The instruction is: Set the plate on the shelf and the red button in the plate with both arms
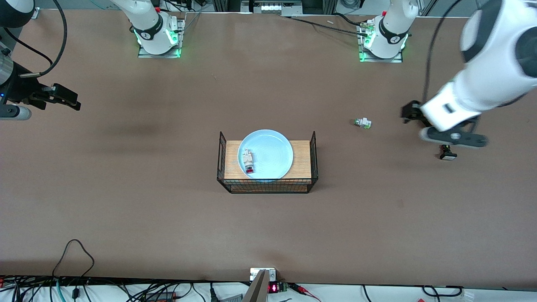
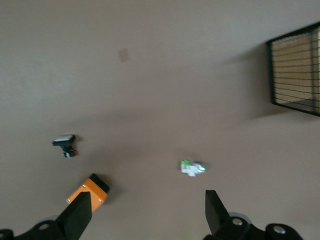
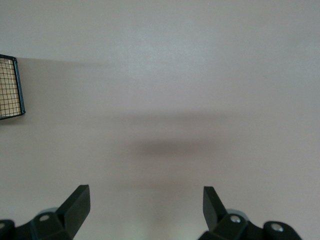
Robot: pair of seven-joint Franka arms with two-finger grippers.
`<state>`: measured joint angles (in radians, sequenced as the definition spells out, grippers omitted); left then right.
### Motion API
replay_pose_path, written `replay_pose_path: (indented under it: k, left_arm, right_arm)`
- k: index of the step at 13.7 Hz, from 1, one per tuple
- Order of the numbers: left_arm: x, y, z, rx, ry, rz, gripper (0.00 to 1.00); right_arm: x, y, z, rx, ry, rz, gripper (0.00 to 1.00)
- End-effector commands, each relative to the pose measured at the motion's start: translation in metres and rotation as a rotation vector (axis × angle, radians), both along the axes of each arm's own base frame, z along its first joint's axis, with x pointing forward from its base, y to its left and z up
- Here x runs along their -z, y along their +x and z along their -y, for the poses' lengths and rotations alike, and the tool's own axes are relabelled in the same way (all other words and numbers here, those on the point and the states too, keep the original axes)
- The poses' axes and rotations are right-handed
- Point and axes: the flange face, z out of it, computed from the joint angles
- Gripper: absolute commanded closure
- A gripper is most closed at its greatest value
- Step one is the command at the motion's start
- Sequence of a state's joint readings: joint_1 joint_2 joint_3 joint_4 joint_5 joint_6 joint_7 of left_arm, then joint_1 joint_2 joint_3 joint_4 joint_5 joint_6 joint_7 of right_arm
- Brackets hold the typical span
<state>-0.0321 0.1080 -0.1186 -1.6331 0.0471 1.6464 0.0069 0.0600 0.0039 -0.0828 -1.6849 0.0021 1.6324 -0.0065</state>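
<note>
While the plate [image 1: 265, 154] sits on the wooden top of the wire rack [image 1: 267, 162] at mid-table, the red button [image 1: 248, 161] is seen lying inside it, red cap toward the front camera, near the rim on the right arm's side. Both placements look done, so the step in hand is judged to be the pull-away. The left gripper [image 2: 147, 212] is held up over bare table toward the left arm's end, fingers spread wide and empty; below it a white part with a green tip [image 1: 362, 123] and a black part with a white cap [image 1: 447, 153] are spotted, plus an orange-and-black block [image 2: 89, 193] caught only by the left wrist view. The right gripper [image 3: 145, 207] is parked high over the right arm's end of the table, jaws wide apart, nothing held, only brown table [image 1: 126, 188] and a corner of the rack shown beneath it. No further grasp seems to be called for: if anything is left, both arms would simply be drawn clear to rest, with the rack left undisturbed so the plate is not jolted.
</note>
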Motion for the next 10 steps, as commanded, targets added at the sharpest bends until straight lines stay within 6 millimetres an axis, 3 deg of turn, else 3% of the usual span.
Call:
replay_pose_path:
  k: [1, 3, 10]
  left_arm:
    - [0.004, -0.035, -0.023, -0.023, -0.017, 0.061, 0.0]
    - [0.013, -0.036, -0.036, -0.066, -0.078, 0.046, 0.0]
    - [0.007, -0.04, -0.035, -0.068, -0.067, 0.048, 0.0]
  right_arm:
    - [-0.007, 0.0, -0.003, -0.02, -0.005, -0.002, 0.0]
    - [-0.007, 0.0, -0.01, -0.031, -0.005, -0.002, 0.0]
    - [-0.008, 0.0, -0.019, -0.046, -0.008, 0.0, 0.0]
